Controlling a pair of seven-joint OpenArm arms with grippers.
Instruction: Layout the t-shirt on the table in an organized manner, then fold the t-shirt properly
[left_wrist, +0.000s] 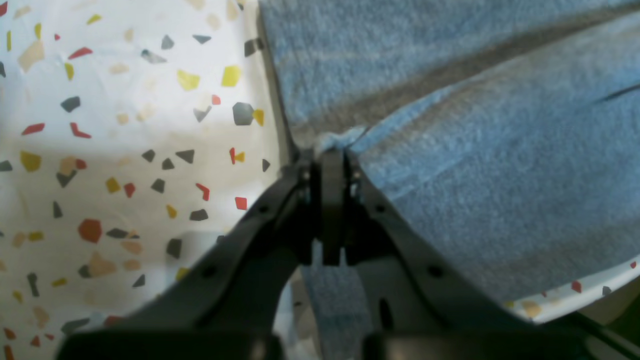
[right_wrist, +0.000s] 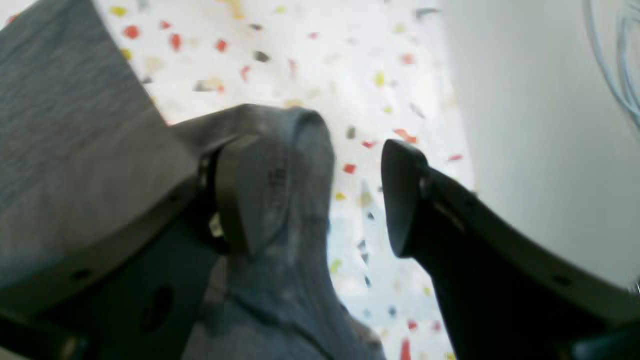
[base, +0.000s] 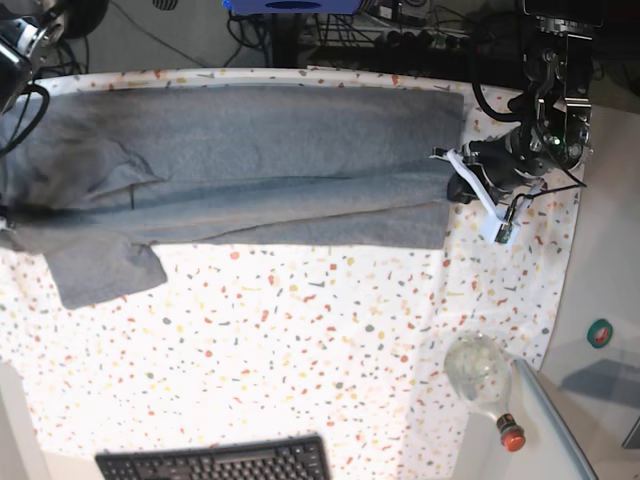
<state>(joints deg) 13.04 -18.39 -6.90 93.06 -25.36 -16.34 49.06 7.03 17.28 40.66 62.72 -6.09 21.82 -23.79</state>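
the t-shirt (base: 250, 170) lay stretched along the tabletop's (base: 300, 330) far edge. the left pincer (left_wrist: 332, 160) clamped its hem; the right pincer (right_wrist: 332, 195) gaped, cloth draped over one finger. a snag there could drag the sleeve askew.

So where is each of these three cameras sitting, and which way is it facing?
Left wrist: on the left arm, looking past the left gripper, shut on the t-shirt edge, table beside.
Right wrist: on the right arm, looking past the open right gripper; shirt draped over one finger.
Base: overhead, looking down; left arm at right.
Shared: shirt and speckled table.
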